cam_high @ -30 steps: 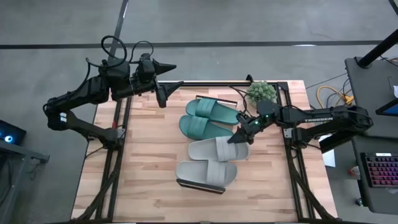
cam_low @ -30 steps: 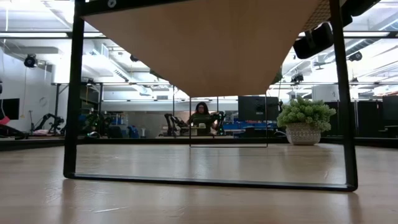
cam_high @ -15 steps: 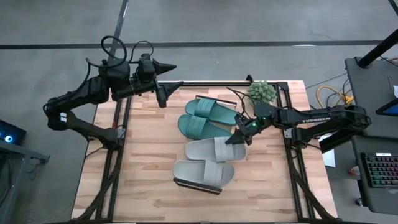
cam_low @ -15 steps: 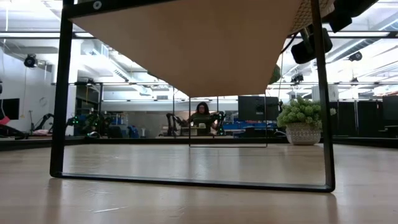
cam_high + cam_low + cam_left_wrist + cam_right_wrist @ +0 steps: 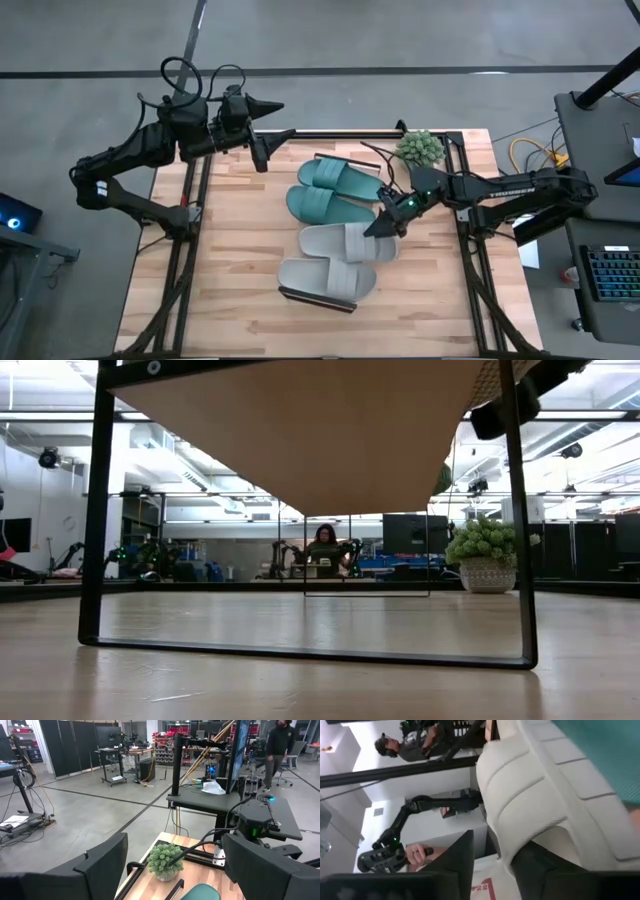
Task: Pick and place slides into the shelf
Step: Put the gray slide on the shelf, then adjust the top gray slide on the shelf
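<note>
Looking down in the high view, four slides sit on the shelf: two teal slides and two grey slides. The right gripper is opening at the upper grey slide; the left gripper hangs spread by the table's far edge. Since a second ago, the shelf has shifted leftward. The low view shows a potted plant. The right wrist view shows dark fingers straddling pale rubber.
</note>
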